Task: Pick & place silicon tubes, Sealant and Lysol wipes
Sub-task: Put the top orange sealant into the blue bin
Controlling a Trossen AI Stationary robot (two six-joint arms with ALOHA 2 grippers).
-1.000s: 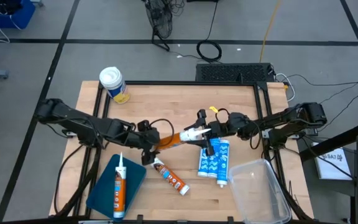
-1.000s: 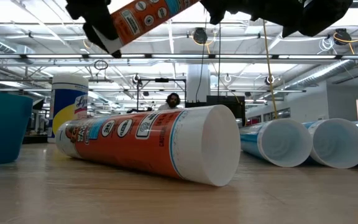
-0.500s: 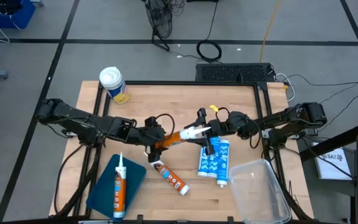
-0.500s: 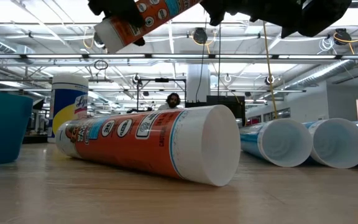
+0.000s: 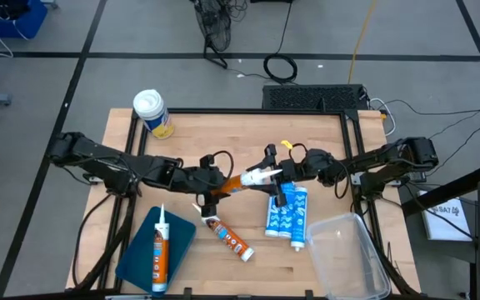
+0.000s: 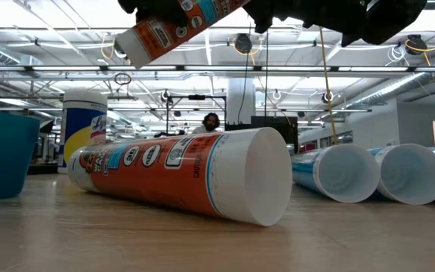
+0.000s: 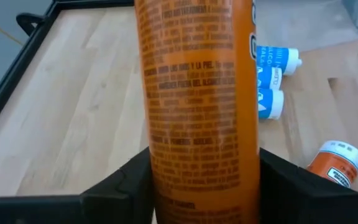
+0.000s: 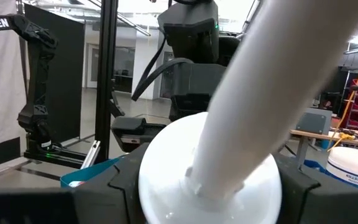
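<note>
Above wooden table (image 5: pixel 307 133), both grippers clamp cylindrical orange tube (image 5: pixel 238 182).

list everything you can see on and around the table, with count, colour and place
Orange sealant tube with white nozzle: 1, held in the air over the table's middle, between both grippers.
Orange and white sealant tubes lying flat: 2, one on the wood near the front, one on the blue tray.
Blue and white silicone tubes: 3, side by side, right of centre.
Lysol wipes canister, white lid, yellow label: 1, upright, back left corner.
Blue tray: 1, front left.
Clear plastic bin: 1, front right.
Person: 1, far behind the table.
Left gripper: shut on the held tube's body.
Right gripper: shut on its nozzle end.
</note>
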